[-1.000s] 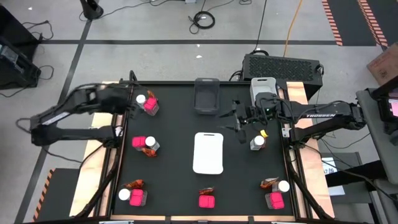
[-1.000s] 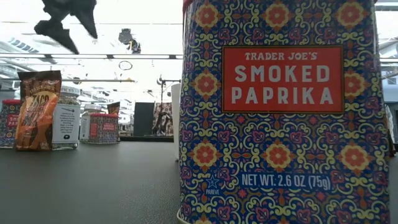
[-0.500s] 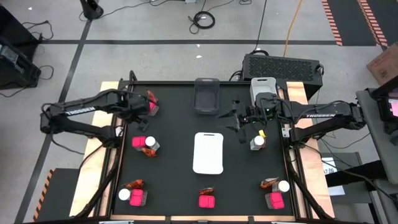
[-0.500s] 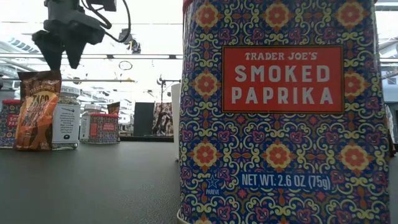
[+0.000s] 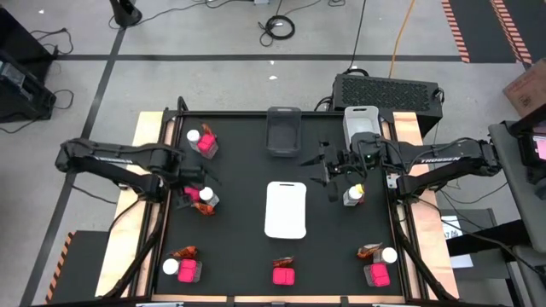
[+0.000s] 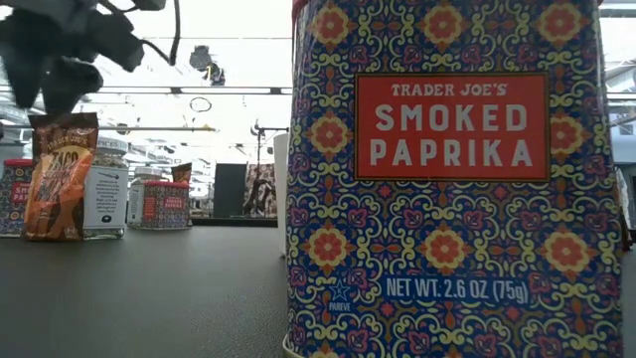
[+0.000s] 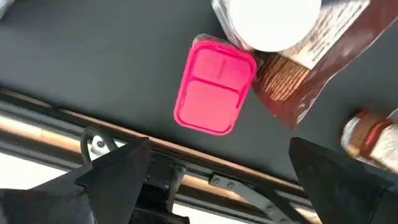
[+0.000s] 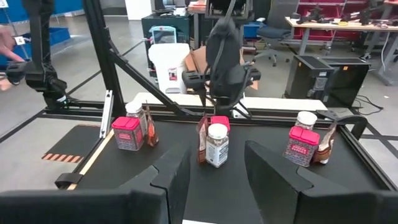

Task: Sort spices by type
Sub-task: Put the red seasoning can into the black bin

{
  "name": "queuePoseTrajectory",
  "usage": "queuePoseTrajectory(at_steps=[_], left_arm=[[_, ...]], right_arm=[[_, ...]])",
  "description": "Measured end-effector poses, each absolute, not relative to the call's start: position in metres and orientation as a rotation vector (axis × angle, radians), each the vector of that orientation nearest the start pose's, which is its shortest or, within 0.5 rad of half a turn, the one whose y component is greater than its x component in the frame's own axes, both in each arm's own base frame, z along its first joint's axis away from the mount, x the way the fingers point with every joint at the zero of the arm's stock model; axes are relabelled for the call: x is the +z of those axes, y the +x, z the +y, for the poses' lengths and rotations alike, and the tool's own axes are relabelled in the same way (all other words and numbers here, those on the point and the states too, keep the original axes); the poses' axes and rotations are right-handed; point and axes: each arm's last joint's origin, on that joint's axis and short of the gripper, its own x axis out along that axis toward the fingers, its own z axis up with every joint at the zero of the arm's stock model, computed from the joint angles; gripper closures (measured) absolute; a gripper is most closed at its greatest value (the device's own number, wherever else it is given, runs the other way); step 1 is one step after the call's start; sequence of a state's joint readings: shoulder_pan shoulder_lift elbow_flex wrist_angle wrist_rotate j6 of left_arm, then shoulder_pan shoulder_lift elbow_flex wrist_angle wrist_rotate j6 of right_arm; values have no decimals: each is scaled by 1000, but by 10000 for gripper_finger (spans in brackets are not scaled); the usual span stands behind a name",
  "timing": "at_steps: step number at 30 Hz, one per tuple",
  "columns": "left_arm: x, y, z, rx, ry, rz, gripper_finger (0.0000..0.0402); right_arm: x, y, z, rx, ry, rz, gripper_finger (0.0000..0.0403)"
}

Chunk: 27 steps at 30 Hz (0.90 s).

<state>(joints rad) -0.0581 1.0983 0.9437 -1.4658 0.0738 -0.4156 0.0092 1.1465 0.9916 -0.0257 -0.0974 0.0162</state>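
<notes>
Overhead arrangement of a black table (image 5: 239, 247) carrying groups of spices, most groups combining a pink cube box, a white-capped jar and a red-orange packet. The left gripper (image 5: 194, 188) hangs over the middle group on the table's left side, jaws spread wide and holding nothing; its wrist camera looks down on that group's pink box (image 7: 214, 93), with the jar's white cap (image 7: 268, 23) and the crinkly packet (image 7: 311, 68) just beside it. A further group sits at the far left corner (image 5: 205, 141), another at the near left corner (image 5: 182, 264), a box with packet at the near edge centre (image 5: 283, 271), and a group at the near right corner (image 5: 377, 264). The right gripper (image 5: 334, 169) is held above the table right of centre, jaws partly apart (whether it grips anything cannot be told), near a lone jar (image 5: 354, 196). A flat white tray (image 5: 286, 210) lies at centre; a dark bin (image 5: 283, 132) and a grey bin (image 5: 360, 119) stand at the far edge.
</notes>
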Motion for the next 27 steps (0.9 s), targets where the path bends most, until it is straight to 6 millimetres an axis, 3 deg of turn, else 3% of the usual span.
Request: queuePoseTrajectory(at_steps=[8, 16, 27], left_arm=[[243, 153, -25, 128, -149, 1620, 18], [230, 152, -29, 170, -16, 1644, 18], [208, 152, -30, 168, -32, 1623, 18]], right_arm=[[348, 258, 4, 77, 18, 181, 257], [348, 258, 4, 83, 20, 182, 257], [345, 257, 4, 84, 21, 211, 257]])
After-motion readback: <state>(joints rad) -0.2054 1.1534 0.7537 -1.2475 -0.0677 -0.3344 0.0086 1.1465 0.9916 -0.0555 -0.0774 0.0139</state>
